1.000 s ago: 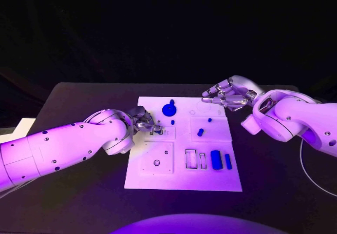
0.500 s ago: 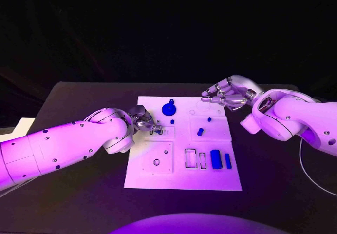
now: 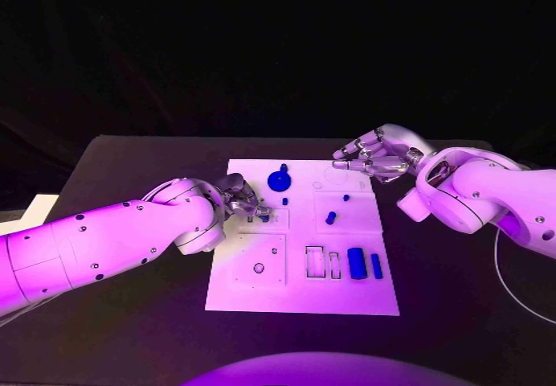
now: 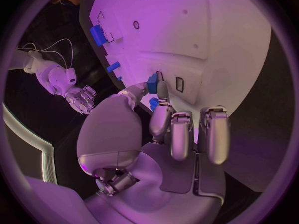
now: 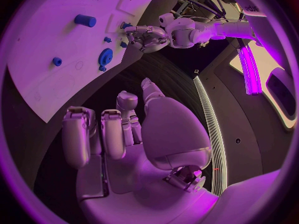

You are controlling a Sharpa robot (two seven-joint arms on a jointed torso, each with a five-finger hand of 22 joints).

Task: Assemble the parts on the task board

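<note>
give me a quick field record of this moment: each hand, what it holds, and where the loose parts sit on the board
left hand: pinches a small blue part in its fingers, over the task board's left side
right hand: holds nothing, fingers apart, beyond the board's far right corner
round blue part: far end of board
two blue bars: near right area

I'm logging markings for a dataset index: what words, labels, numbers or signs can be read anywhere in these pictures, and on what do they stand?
None can be read with confidence.
Pale lettering on a white panel at the rim of the right wrist view: cut off and too blurred to read.
The task board, its blue parts and both arms show no legible markings.
</note>
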